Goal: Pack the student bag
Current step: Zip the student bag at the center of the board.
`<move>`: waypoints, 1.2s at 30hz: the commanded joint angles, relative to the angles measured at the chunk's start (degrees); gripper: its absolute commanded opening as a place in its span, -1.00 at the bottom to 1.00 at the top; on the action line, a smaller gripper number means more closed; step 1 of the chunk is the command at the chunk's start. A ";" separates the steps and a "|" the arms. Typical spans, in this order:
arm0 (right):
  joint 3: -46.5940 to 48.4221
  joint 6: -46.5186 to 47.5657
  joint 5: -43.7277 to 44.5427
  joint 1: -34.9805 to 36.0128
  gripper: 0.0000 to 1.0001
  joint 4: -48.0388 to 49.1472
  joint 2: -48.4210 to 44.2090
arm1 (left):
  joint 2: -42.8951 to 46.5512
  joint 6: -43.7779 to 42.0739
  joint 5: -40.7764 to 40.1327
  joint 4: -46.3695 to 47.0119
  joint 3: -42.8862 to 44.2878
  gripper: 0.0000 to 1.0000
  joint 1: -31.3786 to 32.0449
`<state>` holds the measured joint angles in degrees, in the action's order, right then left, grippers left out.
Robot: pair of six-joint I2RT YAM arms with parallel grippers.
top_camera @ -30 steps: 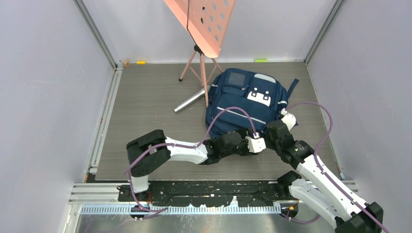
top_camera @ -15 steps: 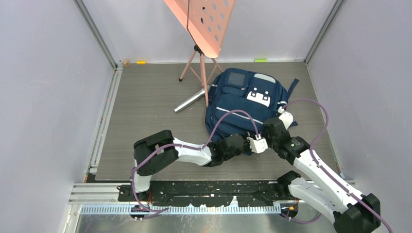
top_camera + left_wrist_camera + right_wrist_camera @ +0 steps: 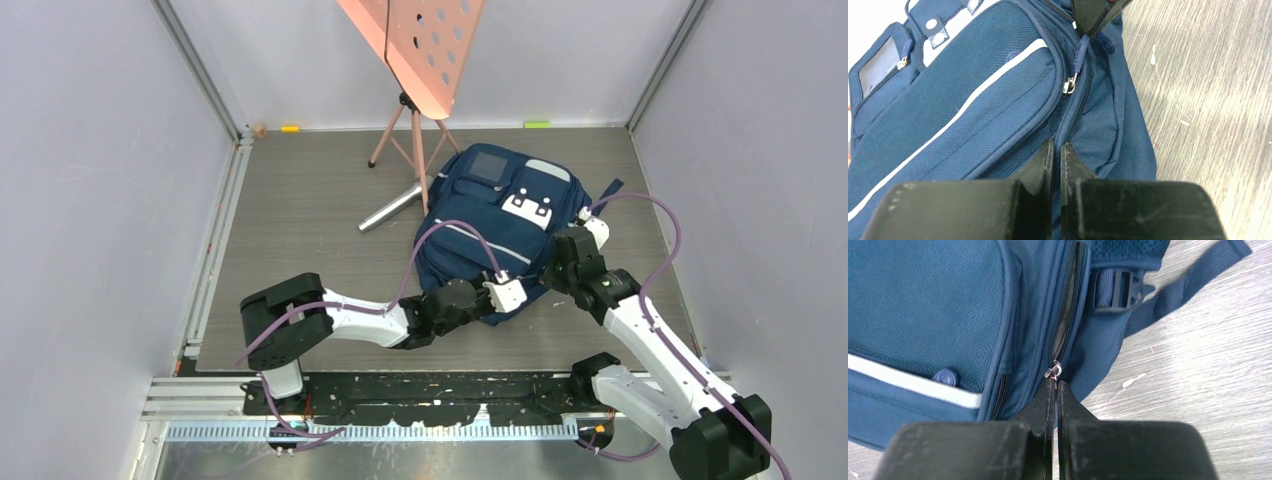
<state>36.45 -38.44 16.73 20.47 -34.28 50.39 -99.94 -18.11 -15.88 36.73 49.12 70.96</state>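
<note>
Bag [image 3: 500, 225] lies flat, front face up, on the counter [image 3: 300, 220], with the stand [image 3: 415, 150] at its far-left corner. My right hand [image 3: 1055, 386] is clenched on the zip pull [image 3: 1053, 371] at the bag's right side; the zip beyond the pull appears parted. My left hand [image 3: 1056, 150] is clenched at the bag's near edge, pinching fabric beside the zip line as far as the wrist view shows. Judgement: left anchors the cloth so the pull can run without dragging the bag. The main compartment is not yet open for packing.
</note>
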 commanded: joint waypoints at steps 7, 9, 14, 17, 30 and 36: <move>3.08 8.27 -0.88 -11.40 -0.99 12.25 6.84 | 9.12 7.55 0.07 2.73 -6.69 -1.00 -0.25; 3.50 9.00 -1.50 -12.91 -0.99 14.54 8.90 | 9.68 8.04 0.96 2.00 -7.29 -1.00 -0.29; 5.42 11.04 -0.88 -16.10 -0.99 19.23 14.15 | 10.91 8.57 1.20 0.81 -8.69 -1.00 -0.29; 6.89 12.02 -0.52 -17.38 -0.99 20.87 16.80 | 11.42 8.93 1.15 0.51 -9.34 -1.00 -0.27; 10.80 19.49 -10.22 -19.45 -0.10 17.76 14.33 | 14.00 15.13 0.57 -9.60 -6.92 0.63 -0.31; 13.01 20.57 -14.01 -19.48 0.51 16.19 10.10 | 19.40 21.30 3.51 -26.37 -0.98 0.88 -2.38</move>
<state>45.23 -20.16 4.01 0.91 -20.67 63.75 -84.88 -3.03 -13.47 22.33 42.44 70.26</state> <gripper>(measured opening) 0.715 0.912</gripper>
